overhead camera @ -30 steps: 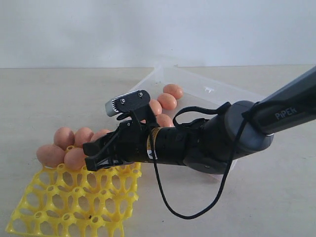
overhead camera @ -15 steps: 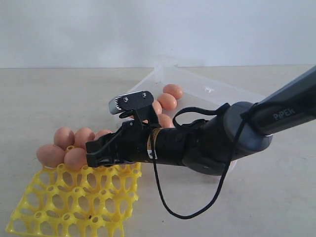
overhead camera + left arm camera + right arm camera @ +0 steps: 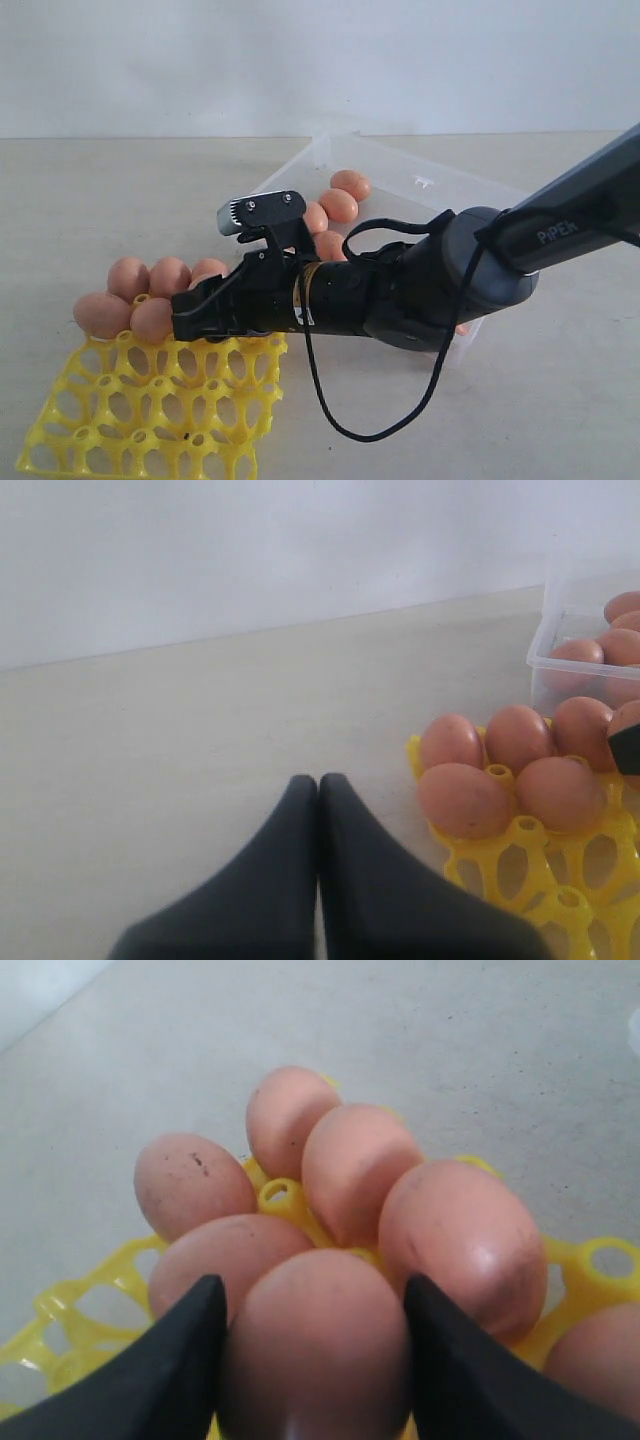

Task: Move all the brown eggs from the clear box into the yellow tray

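Note:
My right gripper (image 3: 312,1310) is shut on a brown egg (image 3: 315,1345), which fills the gap between both black fingers. In the exterior view this gripper (image 3: 190,315) hovers over the back edge of the yellow tray (image 3: 150,410), right beside several brown eggs (image 3: 128,276) seated in the tray's rear cups. Behind the arm lies the clear box (image 3: 420,185) with more brown eggs (image 3: 350,184) in it. My left gripper (image 3: 319,780) is shut with nothing in it, high over the bare table left of the tray (image 3: 560,880).
The right arm's thick forearm (image 3: 430,290) and a loose black cable (image 3: 370,430) stretch across the box's near side. The tray's front cups (image 3: 110,430) are unfilled. Beige tabletop (image 3: 100,190) surrounds everything, with a white wall behind.
The right arm has shifted slightly, its forearm edging left. The gripper stays over the tray's rear edge, still shut on the egg.

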`<state>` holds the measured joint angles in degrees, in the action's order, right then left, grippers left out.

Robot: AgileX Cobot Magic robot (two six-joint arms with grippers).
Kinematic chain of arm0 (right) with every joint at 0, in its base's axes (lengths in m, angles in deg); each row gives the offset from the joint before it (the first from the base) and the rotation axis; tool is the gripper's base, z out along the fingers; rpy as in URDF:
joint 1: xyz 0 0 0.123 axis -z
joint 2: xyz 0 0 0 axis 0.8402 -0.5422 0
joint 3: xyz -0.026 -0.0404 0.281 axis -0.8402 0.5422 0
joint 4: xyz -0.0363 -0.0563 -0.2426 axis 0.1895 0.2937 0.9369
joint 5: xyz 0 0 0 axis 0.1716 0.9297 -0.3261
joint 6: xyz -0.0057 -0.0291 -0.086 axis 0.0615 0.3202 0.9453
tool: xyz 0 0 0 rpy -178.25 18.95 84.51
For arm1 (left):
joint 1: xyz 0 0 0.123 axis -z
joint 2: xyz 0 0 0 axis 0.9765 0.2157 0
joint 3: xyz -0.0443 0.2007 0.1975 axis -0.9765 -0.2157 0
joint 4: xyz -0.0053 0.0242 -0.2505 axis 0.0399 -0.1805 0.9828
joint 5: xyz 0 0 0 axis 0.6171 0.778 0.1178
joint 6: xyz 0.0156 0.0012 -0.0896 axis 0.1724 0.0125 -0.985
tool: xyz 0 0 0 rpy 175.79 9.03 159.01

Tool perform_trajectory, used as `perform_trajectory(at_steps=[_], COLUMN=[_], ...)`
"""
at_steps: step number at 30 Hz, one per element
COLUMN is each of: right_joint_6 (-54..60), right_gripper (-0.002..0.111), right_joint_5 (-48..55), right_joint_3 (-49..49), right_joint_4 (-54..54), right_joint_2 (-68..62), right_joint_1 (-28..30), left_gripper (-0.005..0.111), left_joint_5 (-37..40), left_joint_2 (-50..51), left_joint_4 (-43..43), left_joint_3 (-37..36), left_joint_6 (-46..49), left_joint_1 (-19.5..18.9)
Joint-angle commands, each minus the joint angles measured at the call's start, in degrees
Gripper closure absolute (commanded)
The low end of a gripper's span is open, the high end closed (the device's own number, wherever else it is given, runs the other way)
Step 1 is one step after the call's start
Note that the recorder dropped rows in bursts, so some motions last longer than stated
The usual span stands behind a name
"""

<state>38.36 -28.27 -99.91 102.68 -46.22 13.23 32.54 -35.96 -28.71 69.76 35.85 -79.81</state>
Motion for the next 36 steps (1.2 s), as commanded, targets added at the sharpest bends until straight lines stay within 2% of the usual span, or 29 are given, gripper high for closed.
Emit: perform_trajectory(at_steps=[1, 3, 5, 22, 36], right_joint_6=[0.11, 0.11, 0.11, 1.69, 11.78], right_gripper=[0.084, 0.072, 0.064, 0.064, 0.064], right_joint_5=[-0.12, -0.12, -0.12, -3.81, -5.29], right_joint_3=[-0.29, -0.29, -0.29, -0.29, -0.29], right_joint_4=[2.76, 2.97, 2.97, 2.73, 2.73], right_joint_2=[0.12, 0.12, 0.12, 0.34, 0.34], right_joint_1=[0.02, 0.02, 0.02, 0.02, 0.02], left_gripper=[0.111, 0.111, 0.111, 0.111, 0.111], left_joint_5=[-0.47, -0.47, -0.47, -0.47, -0.47], left_joint_2=[-0.10, -0.10, -0.10, -0.10, -0.10], left_joint_4=[-0.05, -0.05, -0.05, -0.05, -0.05], left_joint_3=[-0.18, -0.18, -0.18, -0.18, -0.18], left_joint_6=[0.26, 0.26, 0.26, 0.26, 0.26], left_joint_1=[0.35, 0.35, 0.35, 0.35, 0.35])
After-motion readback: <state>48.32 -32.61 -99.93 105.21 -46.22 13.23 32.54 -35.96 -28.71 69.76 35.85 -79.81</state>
